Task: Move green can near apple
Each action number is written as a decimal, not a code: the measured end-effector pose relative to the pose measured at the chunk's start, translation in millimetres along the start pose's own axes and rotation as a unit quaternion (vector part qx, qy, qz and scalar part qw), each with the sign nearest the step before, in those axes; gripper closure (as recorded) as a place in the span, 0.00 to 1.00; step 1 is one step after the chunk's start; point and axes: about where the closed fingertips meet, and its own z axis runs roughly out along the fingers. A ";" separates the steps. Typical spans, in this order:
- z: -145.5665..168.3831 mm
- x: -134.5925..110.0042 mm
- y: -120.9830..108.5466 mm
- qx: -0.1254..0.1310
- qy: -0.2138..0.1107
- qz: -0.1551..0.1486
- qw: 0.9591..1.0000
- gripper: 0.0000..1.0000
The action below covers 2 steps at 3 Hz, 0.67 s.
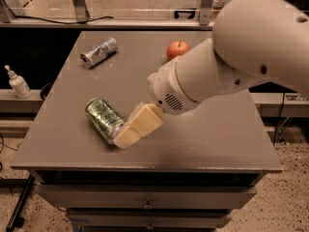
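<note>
The green can [102,118] lies on its side at the front left of the grey table [207,139], one silver end facing front right. The apple [176,49] sits at the back centre, partly behind my arm. My gripper [129,131], cream-coloured, reaches down from the right and its tip is right at the can's front-right end, touching or almost touching it.
A silver-grey can [98,52] lies on its side at the back left of the table. A white pump bottle [18,83] stands on a ledge left of the table. Drawers sit under the table's front edge. My large white arm [231,57] covers the right middle.
</note>
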 end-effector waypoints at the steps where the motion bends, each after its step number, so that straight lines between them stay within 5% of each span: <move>1: 32.7 -14.3 7.9 0.004 -0.015 -0.008 1.000 0.00; 2: 63.4 -12.4 16.8 0.001 -0.003 -0.002 1.000 0.00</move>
